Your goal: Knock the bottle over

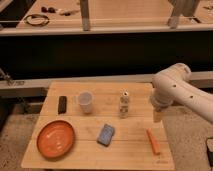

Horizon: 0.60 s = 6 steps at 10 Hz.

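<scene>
Arm [186,94] cut by right edge, end effector [159,116] right of bottle [124,104]

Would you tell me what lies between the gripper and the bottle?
Only bare tabletop, in the camera view; the gripper hangs right of the upright bottle.

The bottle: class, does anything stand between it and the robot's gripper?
Nothing visible does. The gripper hangs near the right edge of the table, right of the upright bottle, only bare wood between them. The white cup stands on the bottle's other side; the orange stick lies nearer the camera.
</scene>
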Motion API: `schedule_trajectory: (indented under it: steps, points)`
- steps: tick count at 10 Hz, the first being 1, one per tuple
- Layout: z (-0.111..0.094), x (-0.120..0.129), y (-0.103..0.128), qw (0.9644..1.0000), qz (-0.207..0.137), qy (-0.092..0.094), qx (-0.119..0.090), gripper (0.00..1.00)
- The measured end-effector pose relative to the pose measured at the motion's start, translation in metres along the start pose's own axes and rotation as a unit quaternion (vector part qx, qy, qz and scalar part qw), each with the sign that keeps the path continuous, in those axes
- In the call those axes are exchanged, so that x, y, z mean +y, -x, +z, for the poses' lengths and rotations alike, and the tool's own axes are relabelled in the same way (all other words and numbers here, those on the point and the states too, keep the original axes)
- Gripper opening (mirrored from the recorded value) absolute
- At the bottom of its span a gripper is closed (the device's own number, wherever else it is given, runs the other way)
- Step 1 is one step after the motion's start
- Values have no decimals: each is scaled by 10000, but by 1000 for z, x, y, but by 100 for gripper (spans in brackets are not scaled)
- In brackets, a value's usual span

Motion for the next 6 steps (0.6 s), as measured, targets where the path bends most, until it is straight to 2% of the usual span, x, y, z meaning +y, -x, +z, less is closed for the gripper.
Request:
schedule_trajectory:
  steps: [2,4,6]
  points:
    - [2,-2,12,10000,-69,6,19,63]
    - [4,-2,12,9999,-91,5,41,63]
    - [6,-3,16,9998,-171,16,60,58]
